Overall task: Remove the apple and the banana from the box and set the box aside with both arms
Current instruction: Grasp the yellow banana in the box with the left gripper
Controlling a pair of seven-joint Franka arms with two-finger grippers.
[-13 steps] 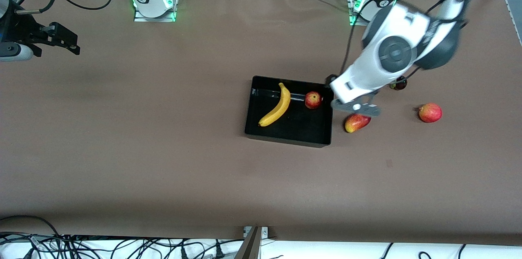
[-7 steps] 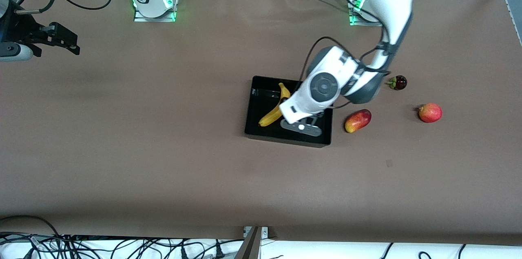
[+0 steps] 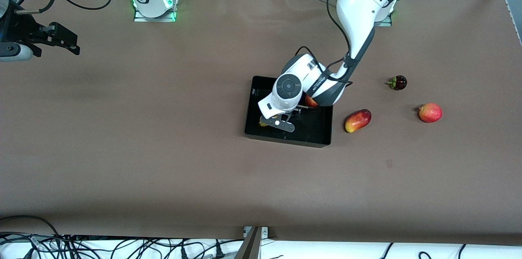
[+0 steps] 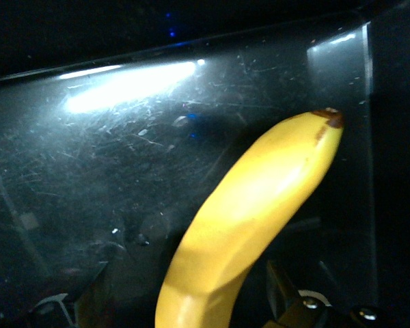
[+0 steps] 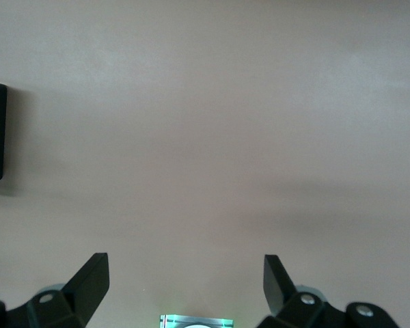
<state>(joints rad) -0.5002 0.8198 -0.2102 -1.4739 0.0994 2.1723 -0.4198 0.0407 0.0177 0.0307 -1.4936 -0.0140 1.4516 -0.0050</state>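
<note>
The black box (image 3: 285, 140) stands mid-table. The yellow banana (image 4: 260, 198) lies in it; in the front view only its tip (image 3: 262, 122) shows under the left wrist. The red apple (image 3: 310, 102) lies in the box too, half hidden by the left arm. My left gripper (image 3: 278, 122) is down inside the box, open, with a finger on each side of the banana (image 4: 188, 290), not closed on it. My right gripper (image 3: 67, 40) waits open and empty over bare table at the right arm's end (image 5: 184, 263).
A red-yellow oblong fruit (image 3: 357, 120) lies on the table just beside the box, toward the left arm's end. A round red fruit (image 3: 430, 112) and a small dark fruit (image 3: 397, 83) lie farther that way. The box's glossy wall (image 4: 191, 102) stands close to the banana.
My left arm has swung from beside the box to over it and come down around the banana, now covering most of the banana and apple. The right arm has not moved.
</note>
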